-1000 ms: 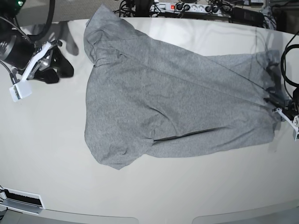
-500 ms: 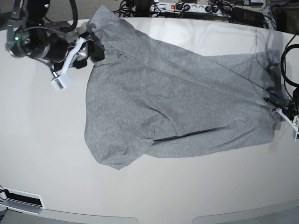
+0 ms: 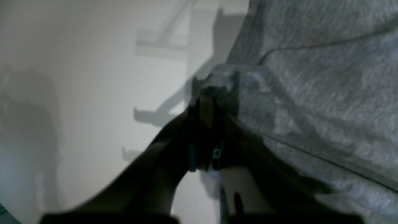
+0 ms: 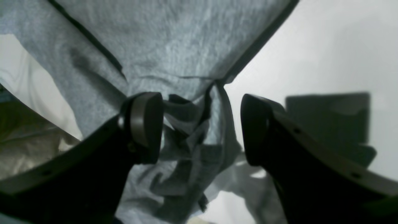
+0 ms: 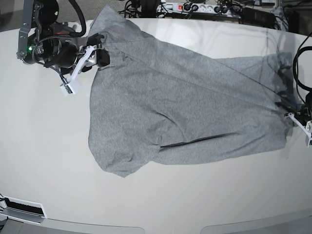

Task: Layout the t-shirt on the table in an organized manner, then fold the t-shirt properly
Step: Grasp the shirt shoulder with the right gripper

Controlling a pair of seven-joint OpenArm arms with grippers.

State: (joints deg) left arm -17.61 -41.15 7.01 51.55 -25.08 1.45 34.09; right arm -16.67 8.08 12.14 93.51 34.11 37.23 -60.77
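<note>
Right fingers (image 4: 146,124) wide astride t-shirt (image 4: 174,46) folds

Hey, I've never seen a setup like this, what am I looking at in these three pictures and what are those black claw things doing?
This is a robot with two arms working over a large off-white table. One picture looks down from above; the other two come from small cameras mounted on each wrist, looking past the claws. A grey t-shirt lies spread on the table, wrinkled and slightly askew, with one edge folded over.

The claws are grippers. In the overhead view the robot's right gripper is on the picture's left, at the shirt's bunched corner. Its own camera shows it open, with crumpled cloth between the fingers but not pinched. The left gripper is on the picture's right, at the shirt's other end. Its camera shows it shut on the shirt's edge.
</note>
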